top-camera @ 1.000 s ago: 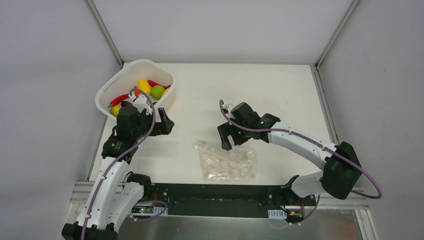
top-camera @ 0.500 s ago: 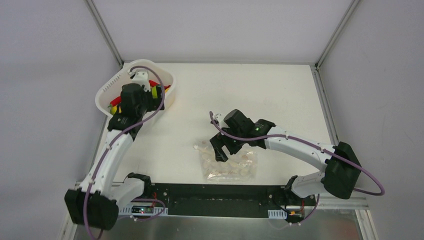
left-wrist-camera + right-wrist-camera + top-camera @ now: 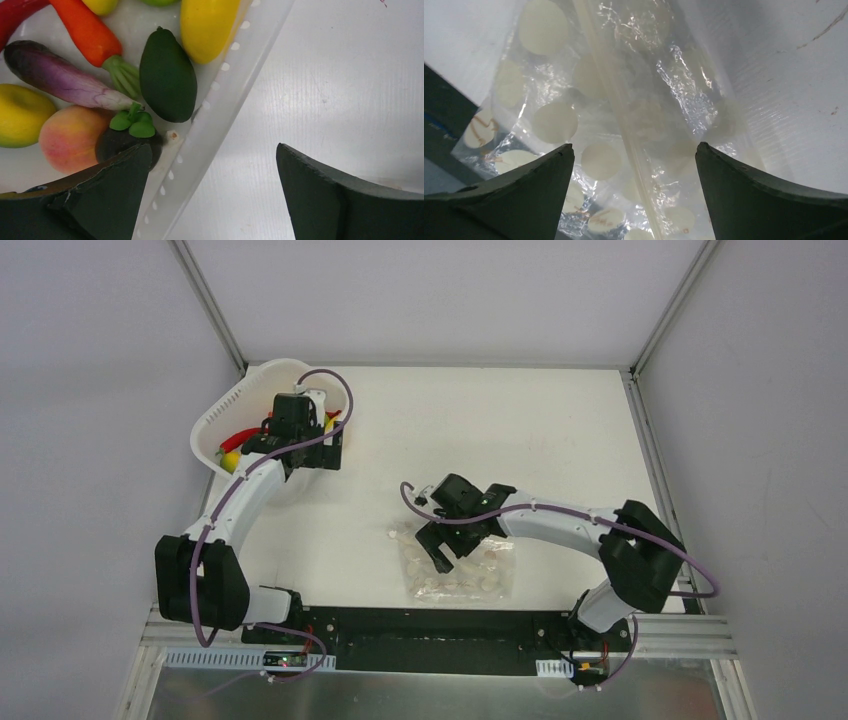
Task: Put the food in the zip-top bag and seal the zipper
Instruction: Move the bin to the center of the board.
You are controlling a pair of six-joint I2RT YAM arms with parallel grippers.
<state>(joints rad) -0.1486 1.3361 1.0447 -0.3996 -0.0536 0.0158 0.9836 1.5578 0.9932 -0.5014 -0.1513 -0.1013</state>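
Bag (image 3: 470, 580) flat at near centre of table (image 3: 560, 440) under spread right claw (image 3: 634, 146); food (image 3: 167, 75) in far-left tub (image 3: 222, 412), left claw (image 3: 212, 150) spread astride rim (image 3: 222, 95); risk: finger snagging rim, tipping tub.

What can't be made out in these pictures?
- Top view: the left arm hides most toy food in the white perforated tub.
- Left wrist view: the left end effector's finger covers part of the dark round fruit.
- Right wrist view: glare hides whether the clear dotted bag's zip strip is sealed.
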